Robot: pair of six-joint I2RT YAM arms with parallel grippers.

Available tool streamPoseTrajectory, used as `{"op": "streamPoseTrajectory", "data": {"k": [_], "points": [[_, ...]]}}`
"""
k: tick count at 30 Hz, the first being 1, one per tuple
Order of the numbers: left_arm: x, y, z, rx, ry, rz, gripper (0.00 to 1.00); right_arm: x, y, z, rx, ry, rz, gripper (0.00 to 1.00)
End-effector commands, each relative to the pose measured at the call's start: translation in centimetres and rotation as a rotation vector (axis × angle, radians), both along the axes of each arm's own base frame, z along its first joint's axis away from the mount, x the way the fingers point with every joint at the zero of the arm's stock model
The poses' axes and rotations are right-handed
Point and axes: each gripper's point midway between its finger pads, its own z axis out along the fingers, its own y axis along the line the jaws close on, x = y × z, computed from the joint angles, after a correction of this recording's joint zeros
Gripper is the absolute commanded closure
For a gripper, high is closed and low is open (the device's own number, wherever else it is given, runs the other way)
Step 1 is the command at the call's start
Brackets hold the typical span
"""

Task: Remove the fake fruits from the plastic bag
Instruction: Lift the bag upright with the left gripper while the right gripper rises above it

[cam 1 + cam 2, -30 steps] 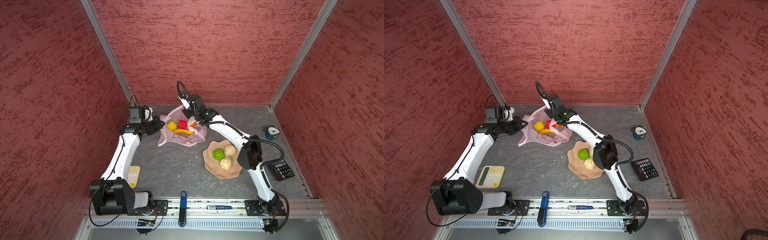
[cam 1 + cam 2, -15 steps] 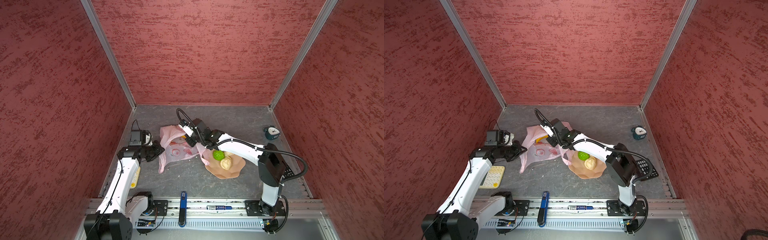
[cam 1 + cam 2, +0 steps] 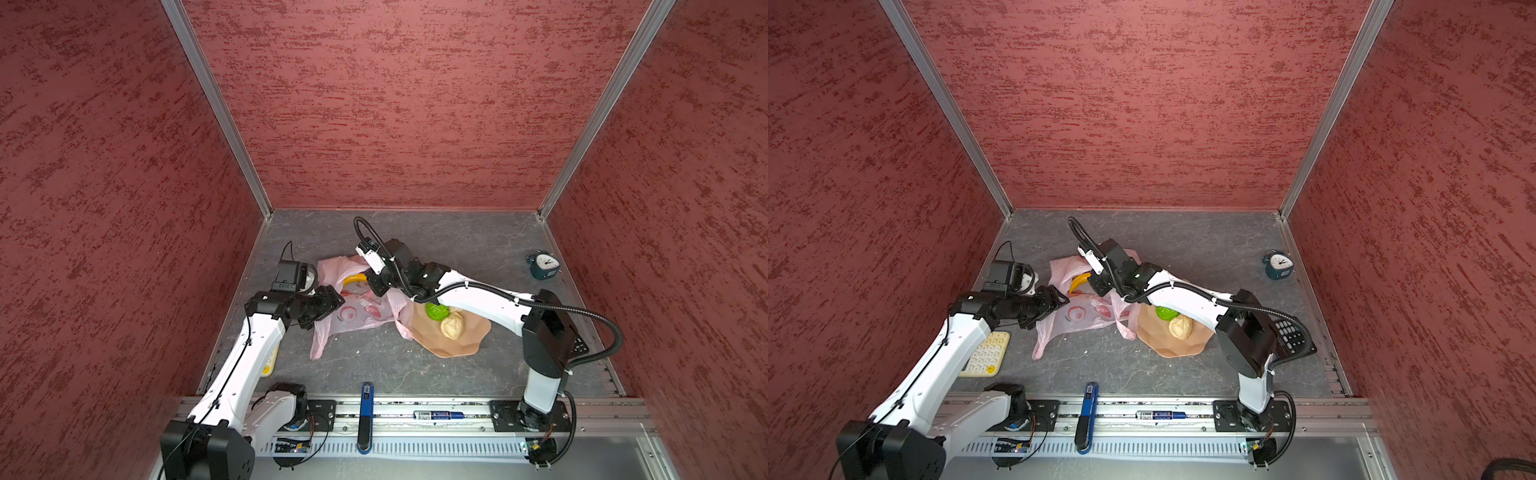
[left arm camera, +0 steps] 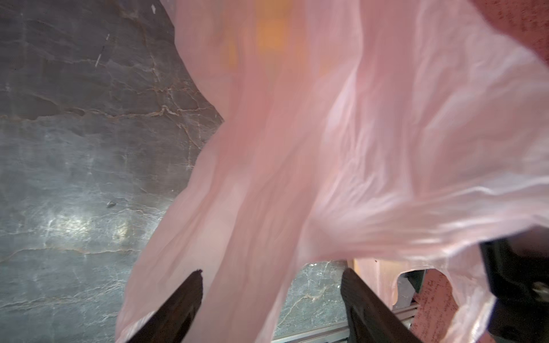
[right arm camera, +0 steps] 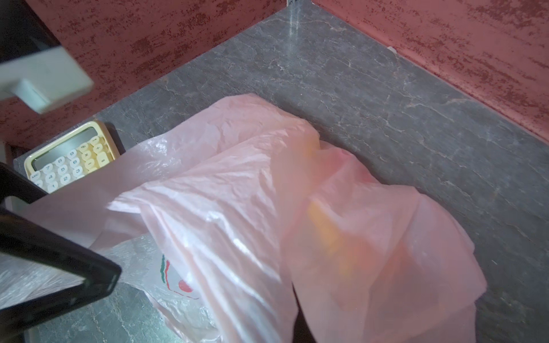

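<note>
The pale pink plastic bag (image 3: 357, 309) lies crumpled on the grey floor, one edge draped over the peach dish (image 3: 461, 349). A yellow banana (image 3: 353, 279) shows in its mouth in both top views. A blurred orange-yellow shape (image 5: 323, 228) glows through the film. On the dish sit a green ball (image 3: 436, 311) and a cream ball (image 3: 452, 325). My left gripper (image 4: 271, 276) is open at the bag's left side, with a loose strip of bag hanging between its fingers (image 4: 187, 300). My right gripper (image 3: 375, 286) is shut on the bag's upper edge, and the film hides its fingers.
A cream calculator (image 3: 986, 353) lies under my left arm, a black calculator (image 3: 1289, 336) behind my right arm. A small teal alarm clock (image 3: 544, 266) stands at the back right. A blue tool (image 3: 365, 411) rests on the front rail. Red walls enclose three sides.
Both arms have drawn the bag from the back toward the dish. My left gripper has opened and let go of the bag. The right gripper stays shut on it.
</note>
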Motion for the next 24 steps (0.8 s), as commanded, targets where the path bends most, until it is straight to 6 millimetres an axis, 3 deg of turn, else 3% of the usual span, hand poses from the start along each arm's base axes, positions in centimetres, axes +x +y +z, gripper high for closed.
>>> {"op": "streamPoseTrajectory", "data": {"k": [1,3,7,10,12,17,24], "points": [[1.4,2.1,-0.4,0.144,-0.015,0.063,0.26,-0.6,0.7,3.5,0.095,-0.032,0.028,0.91],[2.7,2.8,-0.4,0.181,-0.04,0.093,0.3,-0.8,0.6,3.9,0.096,-0.042,0.034,0.91],[6.9,3.1,0.9,0.196,-0.134,0.12,0.55,-0.4,0.2,3.6,0.066,-0.063,0.024,0.91],[10.5,2.5,2.5,0.179,-0.189,0.091,0.72,1.0,0.1,3.3,0.026,-0.107,-0.005,0.92],[12.7,1.7,3.4,0.16,-0.208,0.056,0.78,2.4,0.2,3.5,0.019,-0.129,-0.02,0.92],[18.0,0.1,6.3,0.096,-0.257,-0.018,0.82,8.7,0.0,5.6,0.055,-0.185,-0.079,0.92],[24.1,-0.4,10.2,0.031,-0.317,-0.066,0.84,17.6,-0.2,9.2,0.094,-0.282,-0.112,0.93]]}}
